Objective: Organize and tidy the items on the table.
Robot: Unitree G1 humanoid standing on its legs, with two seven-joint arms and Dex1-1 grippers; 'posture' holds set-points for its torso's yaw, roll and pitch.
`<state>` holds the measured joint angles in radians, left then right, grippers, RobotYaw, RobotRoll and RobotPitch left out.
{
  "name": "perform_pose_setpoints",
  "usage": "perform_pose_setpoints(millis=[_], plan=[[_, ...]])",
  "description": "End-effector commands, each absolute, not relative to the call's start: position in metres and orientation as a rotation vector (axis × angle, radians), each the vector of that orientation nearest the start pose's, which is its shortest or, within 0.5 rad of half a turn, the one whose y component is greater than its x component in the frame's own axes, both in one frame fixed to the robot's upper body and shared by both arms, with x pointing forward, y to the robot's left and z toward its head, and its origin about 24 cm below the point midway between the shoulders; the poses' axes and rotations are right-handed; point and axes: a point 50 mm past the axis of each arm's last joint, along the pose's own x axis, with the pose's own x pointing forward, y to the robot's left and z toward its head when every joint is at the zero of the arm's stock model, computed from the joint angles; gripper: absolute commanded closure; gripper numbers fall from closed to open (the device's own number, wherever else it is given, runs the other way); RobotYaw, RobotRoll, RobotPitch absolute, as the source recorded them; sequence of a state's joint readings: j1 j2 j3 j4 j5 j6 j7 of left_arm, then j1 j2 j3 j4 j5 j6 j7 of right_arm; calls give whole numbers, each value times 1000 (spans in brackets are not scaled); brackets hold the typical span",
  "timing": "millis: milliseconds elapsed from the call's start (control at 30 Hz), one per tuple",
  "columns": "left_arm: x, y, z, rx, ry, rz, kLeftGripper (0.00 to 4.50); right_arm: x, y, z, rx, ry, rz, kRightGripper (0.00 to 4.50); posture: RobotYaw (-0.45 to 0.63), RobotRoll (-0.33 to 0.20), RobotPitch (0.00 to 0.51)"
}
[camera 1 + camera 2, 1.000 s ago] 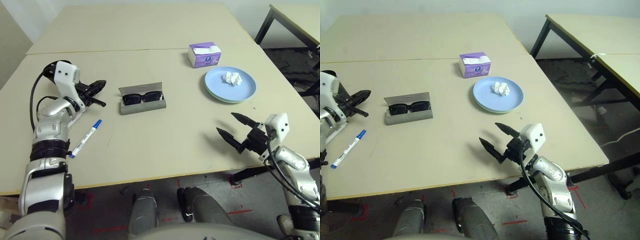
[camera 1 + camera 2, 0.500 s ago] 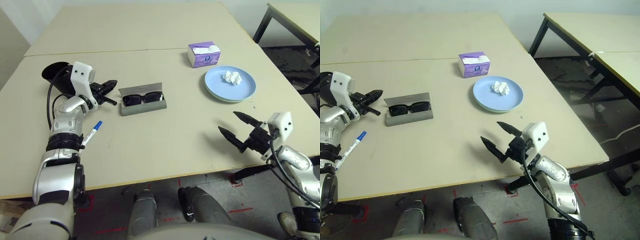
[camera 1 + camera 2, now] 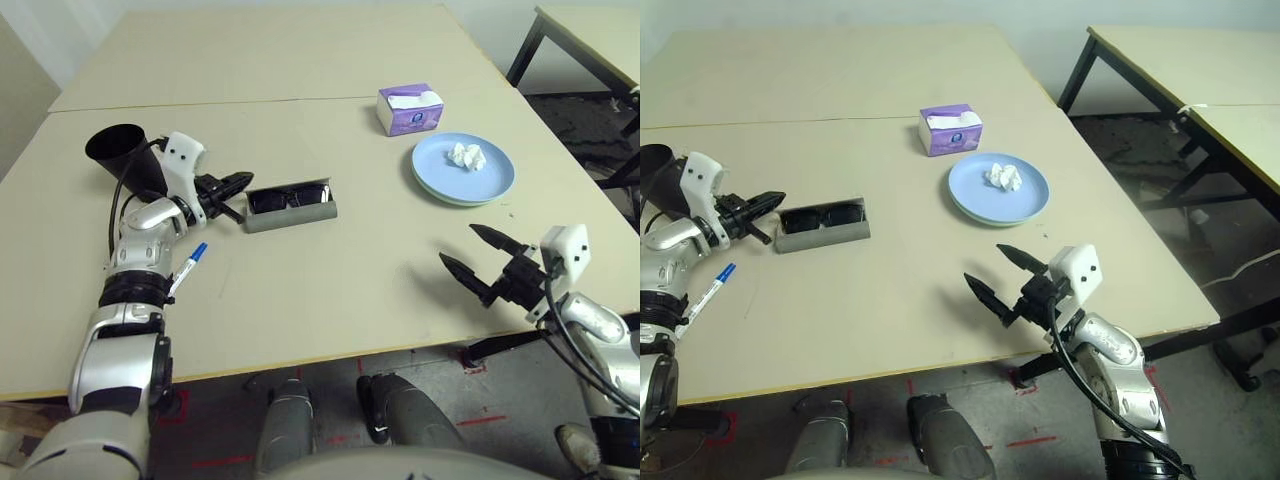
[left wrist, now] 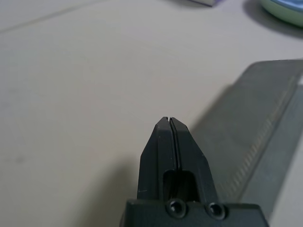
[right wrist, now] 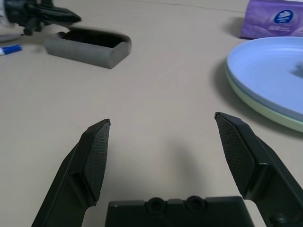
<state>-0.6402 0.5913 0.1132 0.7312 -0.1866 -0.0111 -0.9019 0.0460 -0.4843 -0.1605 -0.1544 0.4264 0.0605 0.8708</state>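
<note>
Two stacked round plates (image 3: 463, 178), crumpled tissue wad (image 3: 463, 154), matte table (image 3: 330, 270)

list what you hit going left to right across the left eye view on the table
black cup → pen → left gripper → glasses case with sunglasses in it → tissue box → plates with tissue wad on top → right gripper
</note>
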Motion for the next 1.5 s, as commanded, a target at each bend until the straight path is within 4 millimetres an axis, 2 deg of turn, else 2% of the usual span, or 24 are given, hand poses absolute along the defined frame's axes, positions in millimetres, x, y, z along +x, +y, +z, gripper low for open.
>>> perform_pose_setpoints(millis=[33, 433, 833, 1000, 1133, 1267, 1500], plan=[[337, 269, 116, 276, 154, -647, 4467, 223, -218, 99, -122, -72, 863, 0, -164, 0, 142], [316, 274, 107, 323, 238, -751, 4467, 229, -222, 95, -123, -48, 896, 0, -137, 0, 148], [299, 269, 101, 344, 292, -853, 4467, 234, -218, 94, -116, -51, 898, 0, -127, 0, 148], [293, 272, 104, 354, 318, -845, 4467, 237, -217, 95, -119, -60, 903, 0, -115, 0, 147], [290, 283, 119, 351, 349, -818, 4467, 236, -208, 96, -153, -75, 984, 0, -98, 0, 152], [288, 293, 143, 361, 370, -800, 3586, 236, -198, 95, -192, -79, 1090, 0, -69, 0, 158], [273, 299, 187, 375, 469, -817, 1253, 244, -176, 98, -228, -111, 1246, 0, -25, 0, 166]])
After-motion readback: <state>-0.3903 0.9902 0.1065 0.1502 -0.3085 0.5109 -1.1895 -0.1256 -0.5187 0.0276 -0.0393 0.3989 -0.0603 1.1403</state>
